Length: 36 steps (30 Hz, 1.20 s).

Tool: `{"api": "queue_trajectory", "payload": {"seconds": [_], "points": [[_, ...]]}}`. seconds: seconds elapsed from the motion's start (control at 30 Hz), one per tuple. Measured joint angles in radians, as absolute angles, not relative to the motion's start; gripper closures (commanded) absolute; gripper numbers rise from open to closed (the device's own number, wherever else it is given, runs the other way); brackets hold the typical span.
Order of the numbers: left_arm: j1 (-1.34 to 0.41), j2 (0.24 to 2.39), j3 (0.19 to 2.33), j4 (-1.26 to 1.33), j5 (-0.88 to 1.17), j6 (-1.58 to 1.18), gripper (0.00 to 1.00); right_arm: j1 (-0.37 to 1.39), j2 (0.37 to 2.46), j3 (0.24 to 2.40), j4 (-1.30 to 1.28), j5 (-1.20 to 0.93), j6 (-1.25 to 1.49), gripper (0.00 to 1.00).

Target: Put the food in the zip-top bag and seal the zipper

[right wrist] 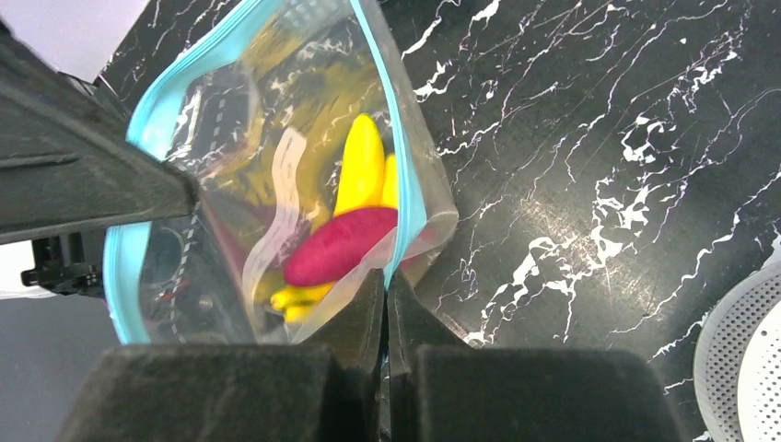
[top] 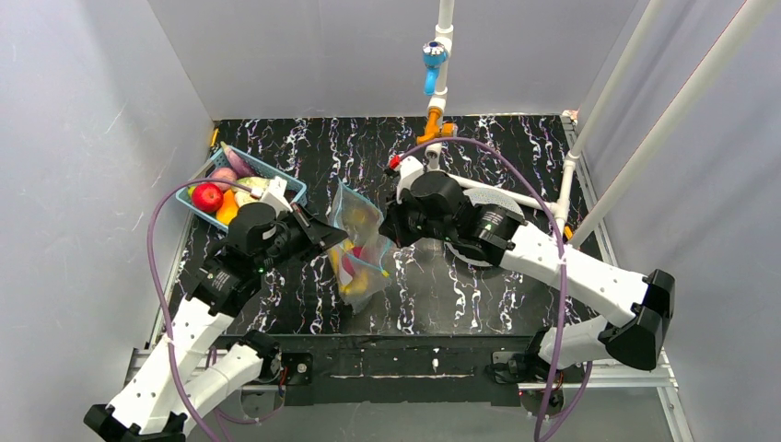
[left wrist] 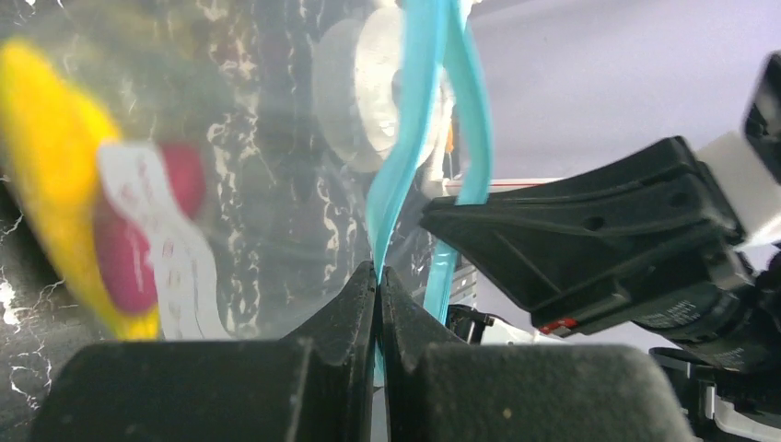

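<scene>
Zip-top bag (top: 361,249), judged limp, light and slippery, is best taken at the stiffer zipper (left wrist: 405,138), where left end effector (left wrist: 378,276) and right end effector (right wrist: 385,281) are clamped shut.

A blue lattice basket (top: 272,168) sits at the upper left of the top view on a black, white-veined tabletop (top: 516,157). A white pipe (top: 444,23) with blue and orange fittings hangs at top centre. A white perforated disc (right wrist: 751,354) shows at the lower right of the right wrist view.
</scene>
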State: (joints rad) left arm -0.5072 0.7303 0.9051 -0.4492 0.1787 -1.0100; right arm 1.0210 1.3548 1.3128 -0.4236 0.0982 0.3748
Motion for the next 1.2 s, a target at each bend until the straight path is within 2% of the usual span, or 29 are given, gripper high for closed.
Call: {"api": "queue_trajectory", "payload": {"seconds": [0.07,0.13,0.17,0.23,0.37,0.47,0.57,0.77,1.0,1.2], "points": [[-0.507,0.739,0.905,-0.452,0.181,-1.009,0.80,1.021,1.339,1.312,-0.423,0.104,0.369,0.99],[-0.507,0.737,0.904,-0.457,0.180,-1.002,0.52,1.021,1.324,1.312,-0.422,0.111,0.364,0.99],[-0.507,0.733,0.904,-0.461,0.179,-0.992,0.44,1.021,1.320,1.312,-0.422,0.113,0.363,0.99],[-0.507,0.716,0.904,-0.481,0.170,-0.980,0.34,1.021,1.312,1.303,-0.414,0.118,0.360,0.99],[-0.507,0.675,0.921,-0.587,0.097,-0.934,0.20,1.021,1.299,1.259,-0.400,0.130,0.355,0.99],[-0.508,0.677,1.010,-0.729,-0.026,-0.853,0.11,1.021,1.299,1.237,-0.394,0.148,0.345,0.99],[-0.508,0.705,1.120,-0.830,-0.178,-0.760,0.07,1.021,1.287,1.208,-0.376,0.169,0.337,0.99],[-0.470,0.838,1.193,-0.886,-0.354,-0.595,0.06,1.021,1.258,1.193,-0.361,0.218,0.326,0.99],[-0.132,1.082,1.115,-0.714,-0.188,-0.495,0.09,1.021,1.250,1.180,-0.339,0.234,0.316,0.99],[0.075,1.271,1.108,-0.536,-0.015,-0.515,0.12,1.021,1.250,1.175,-0.334,0.233,0.315,0.99]]}}
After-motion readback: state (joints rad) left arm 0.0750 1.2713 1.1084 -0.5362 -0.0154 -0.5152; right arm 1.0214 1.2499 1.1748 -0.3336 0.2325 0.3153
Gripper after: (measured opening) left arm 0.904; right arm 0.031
